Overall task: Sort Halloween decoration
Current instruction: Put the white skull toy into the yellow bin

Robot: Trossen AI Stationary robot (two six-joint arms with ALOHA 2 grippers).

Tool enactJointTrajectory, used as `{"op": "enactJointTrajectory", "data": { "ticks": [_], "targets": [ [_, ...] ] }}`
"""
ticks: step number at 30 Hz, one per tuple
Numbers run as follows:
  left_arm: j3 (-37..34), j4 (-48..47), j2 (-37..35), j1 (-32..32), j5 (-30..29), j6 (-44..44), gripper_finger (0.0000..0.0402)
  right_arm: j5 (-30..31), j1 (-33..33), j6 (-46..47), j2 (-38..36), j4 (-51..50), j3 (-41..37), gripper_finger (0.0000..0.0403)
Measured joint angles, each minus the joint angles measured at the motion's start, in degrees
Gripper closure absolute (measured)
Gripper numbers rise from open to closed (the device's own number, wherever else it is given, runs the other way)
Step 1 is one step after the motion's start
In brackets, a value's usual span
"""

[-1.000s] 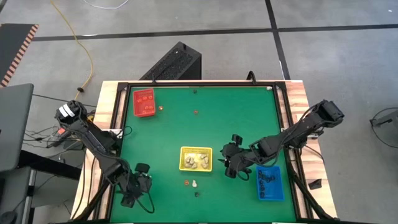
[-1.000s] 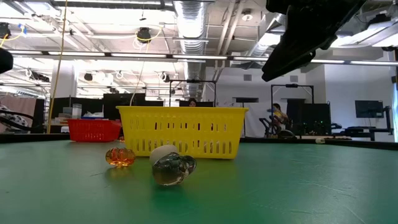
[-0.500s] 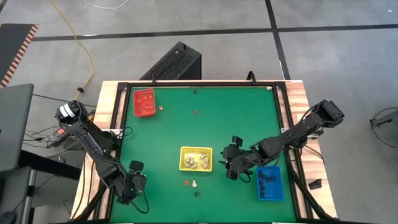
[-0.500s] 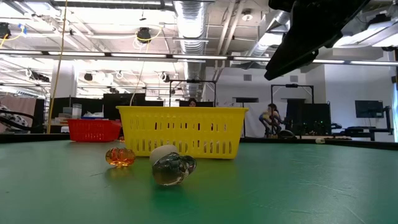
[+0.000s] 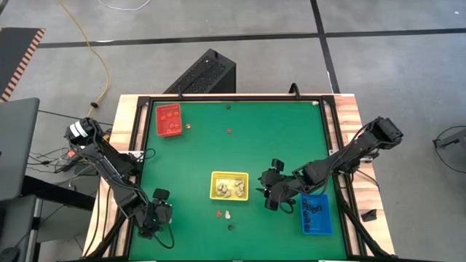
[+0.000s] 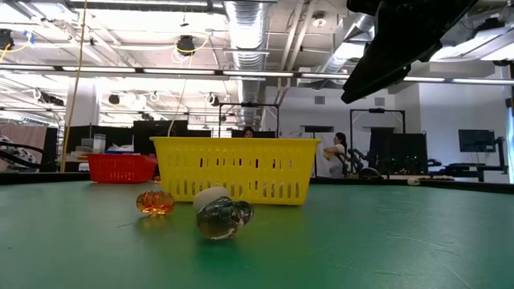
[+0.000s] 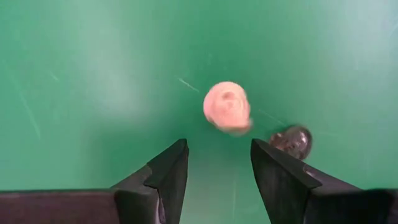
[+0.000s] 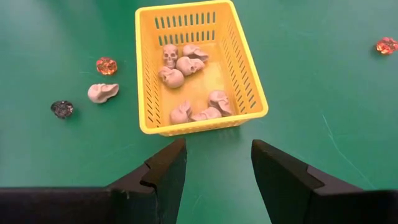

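Observation:
The Halloween decoration is small trinkets. Several cream skulls (image 8: 186,65) lie in the yellow tray (image 5: 229,185). Near the table's front edge, an orange trinket (image 5: 218,214), a cream skull (image 5: 228,215) and a black trinket (image 5: 231,227) lie loose on the green mat. My left gripper (image 7: 217,146) is open near the left front corner (image 5: 160,213), just above another cream skull and black trinket. My right gripper (image 8: 217,146) is open and hovers to the right of the yellow tray (image 5: 271,195).
A red tray (image 5: 169,120) holding orange trinkets stands at the far left. A blue tray (image 5: 315,213) holding black ones stands at the near right. Two orange trinkets (image 5: 228,132) (image 5: 188,125) lie loose on the far half of the mat. The mat between the trays has loose trinkets on it.
My left gripper has sunk a little and shifted slightly toward the table's left edge. My right gripper and the trinkets have kept still.

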Motion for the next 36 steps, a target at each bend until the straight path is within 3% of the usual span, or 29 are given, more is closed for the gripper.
{"op": "enactJointTrajectory", "data": {
  "ticks": [14, 31, 36],
  "targets": [
    [0.0, 4.81, 0.0, 0.87, -5.56, 4.25, 0.0237, 0.02, 0.0, 0.0, -0.02, 0.02, 0.0, 0.0191],
    [1.58, 15.02, 0.0, 1.36, -4.48, 8.05, 0.0237, 0.04, 0.0, 0.0, -0.02, 0.1, 0.0, 0.0191],
    [1.64, 15.74, 0.0, 0.26, -3.38, 3.93, 0.0237, 0.04, 0.0, 0.01, -0.02, 0.37, -0.02, 0.0191]
  ]
}}
